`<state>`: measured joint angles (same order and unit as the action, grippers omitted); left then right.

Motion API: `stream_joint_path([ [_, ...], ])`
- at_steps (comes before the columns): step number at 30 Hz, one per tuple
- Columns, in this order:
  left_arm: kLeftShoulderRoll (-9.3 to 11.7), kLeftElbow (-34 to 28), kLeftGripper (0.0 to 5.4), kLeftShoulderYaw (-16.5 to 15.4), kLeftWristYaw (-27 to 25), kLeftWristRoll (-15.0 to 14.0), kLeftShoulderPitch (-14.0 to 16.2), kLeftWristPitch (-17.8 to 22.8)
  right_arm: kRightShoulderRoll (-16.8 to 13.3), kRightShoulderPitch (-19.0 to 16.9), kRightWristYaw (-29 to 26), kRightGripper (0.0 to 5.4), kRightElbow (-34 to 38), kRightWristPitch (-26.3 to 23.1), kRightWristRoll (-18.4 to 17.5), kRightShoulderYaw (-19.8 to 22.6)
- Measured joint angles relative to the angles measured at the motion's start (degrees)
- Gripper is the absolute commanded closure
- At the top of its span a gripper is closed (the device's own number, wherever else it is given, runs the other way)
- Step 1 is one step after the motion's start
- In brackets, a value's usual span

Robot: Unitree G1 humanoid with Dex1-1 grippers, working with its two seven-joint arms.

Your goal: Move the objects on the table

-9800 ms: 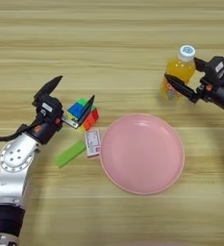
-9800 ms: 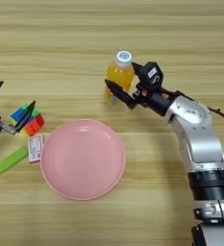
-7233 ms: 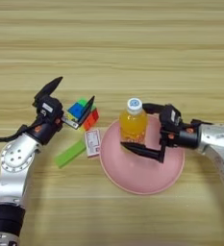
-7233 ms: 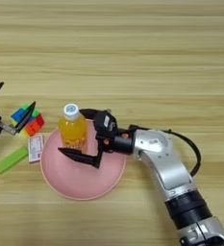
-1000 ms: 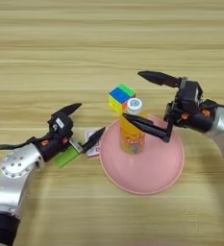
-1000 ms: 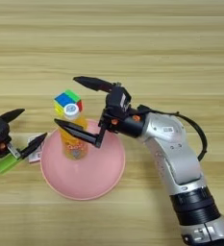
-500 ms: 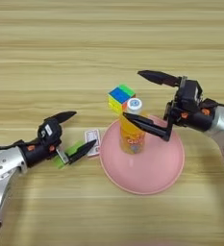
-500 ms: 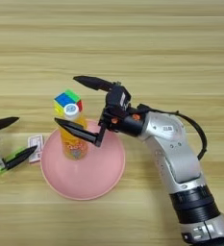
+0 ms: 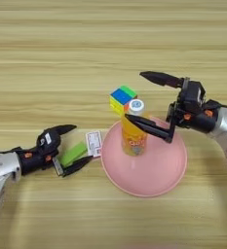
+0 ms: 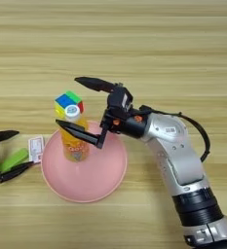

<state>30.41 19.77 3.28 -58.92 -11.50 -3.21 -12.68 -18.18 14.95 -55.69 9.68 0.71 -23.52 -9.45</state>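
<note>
- My right tool [image 9: 151, 104] has its two fingers spread wide apart and holds nothing; the orange-drink bottle [image 9: 133, 133] stands upright just off the tip of the lower finger, on the pink plate [image 9: 159, 170].
- The puzzle cube [image 9: 121, 99] sits just beyond the bottle's white cap [image 9: 136, 105] as seen from that tool. I cannot tell whether it rests on the counter [image 9: 110, 44] behind the plate or leans on the bottle.
- Risk one, as I judge it: the lower finger lies very close to the bottle's shoulder. Any sideways sweep of that arm could tip the bottle, which is tall and narrow, and send it rolling off the plate into the cube.
- My left tool [image 9: 66, 148] is also spread, its fingers to either side of the lime-green block [image 9: 73, 153] without pinching it.
- Risk two: the block is flat and thin. If I close too high, the fingers may slide over it or skid it away.
- A small white card [image 9: 93, 143] lies just past the left tool's tips, beside the plate's rim. A clumsy closing could drag it along with the block.
</note>
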Motion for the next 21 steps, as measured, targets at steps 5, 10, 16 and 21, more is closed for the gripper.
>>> stream_joint_path([
  [5, 0.62, 0.95, 0.03, 1.56, -2.08, 0.79, -1.65, 0.62, -0.02, 0.00, 0.01, 0.00, 0.00, 0.00, 0.00, 0.01],
  [10, 1.24, 1.19, 0.03, 2.96, -3.99, 1.72, -2.68, 1.16, -0.04, 0.00, 0.01, 0.00, 0.01, 0.00, -0.01, 0.02],
  [16, 1.56, 3.16, 0.03, 3.81, -4.35, 2.61, -4.99, 1.16, -0.04, 0.00, 0.00, 0.00, 0.02, 0.00, -0.01, 0.03],
  [21, 1.56, 5.33, 0.03, 4.27, -4.26, 3.55, -6.90, 0.88, -0.05, 0.00, 0.01, 0.00, 0.03, 0.00, -0.01, 0.03],
])
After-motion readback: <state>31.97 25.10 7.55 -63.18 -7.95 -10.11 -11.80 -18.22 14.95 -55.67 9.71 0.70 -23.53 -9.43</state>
